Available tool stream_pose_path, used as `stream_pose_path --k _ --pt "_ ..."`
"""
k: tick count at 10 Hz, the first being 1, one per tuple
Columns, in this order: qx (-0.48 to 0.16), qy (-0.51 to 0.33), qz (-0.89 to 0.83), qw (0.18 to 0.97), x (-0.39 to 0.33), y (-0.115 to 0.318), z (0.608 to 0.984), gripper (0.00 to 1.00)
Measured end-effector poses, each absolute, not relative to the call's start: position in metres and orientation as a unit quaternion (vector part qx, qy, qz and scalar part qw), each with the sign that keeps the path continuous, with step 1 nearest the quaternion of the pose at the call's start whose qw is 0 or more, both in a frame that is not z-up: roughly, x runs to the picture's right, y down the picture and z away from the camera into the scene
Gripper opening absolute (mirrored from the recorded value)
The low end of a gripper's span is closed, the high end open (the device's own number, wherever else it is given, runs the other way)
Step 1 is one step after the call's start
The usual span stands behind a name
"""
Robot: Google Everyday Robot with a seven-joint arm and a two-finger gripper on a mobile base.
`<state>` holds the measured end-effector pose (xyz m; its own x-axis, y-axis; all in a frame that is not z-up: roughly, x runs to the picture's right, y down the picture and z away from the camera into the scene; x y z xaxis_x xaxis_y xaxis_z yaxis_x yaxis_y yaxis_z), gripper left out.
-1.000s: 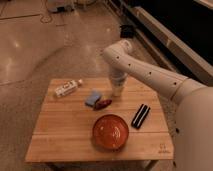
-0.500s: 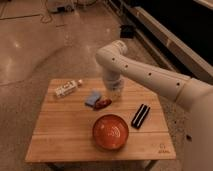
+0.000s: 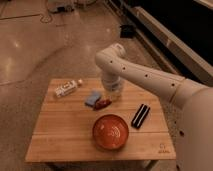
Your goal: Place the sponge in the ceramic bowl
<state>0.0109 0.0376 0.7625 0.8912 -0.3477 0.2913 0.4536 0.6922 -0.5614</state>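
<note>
Wooden table [image 3: 60, 140] carrying five items, with the white arm [image 3: 150, 80] reaching over its far edge. Compared with the frame from one second before, the arm's upper joint and wrist had shifted slightly to the viewer's left, toward the sponge [image 3: 92, 97]. Since the half-second frame, hardly any further shift could be made out. The sponge, the bowl [image 3: 110, 132], the white bottle [image 3: 67, 88], the small red-brown object [image 3: 102, 104] and the black object [image 3: 140, 116] all lay where they had lain earlier.

The gripper [image 3: 113, 95] pointed downward, well above the far middle of the table. Whether it was spread or pressed together could not be told, and nothing could be seen held in it. The light-blue sponge rested flat on the wood just to the viewer's left of the gripper, near it but apart from it, with the red-brown object touching or nearly touching the sponge's near corner. The orange bowl sat nearer the camera, well apart from the sponge, with nothing in it.
</note>
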Motion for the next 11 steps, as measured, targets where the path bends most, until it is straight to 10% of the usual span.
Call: stream_pose_path --k 11 --pt "-0.344 -0.096 -0.233 0.905 0.015 0.063 0.777 0.41"
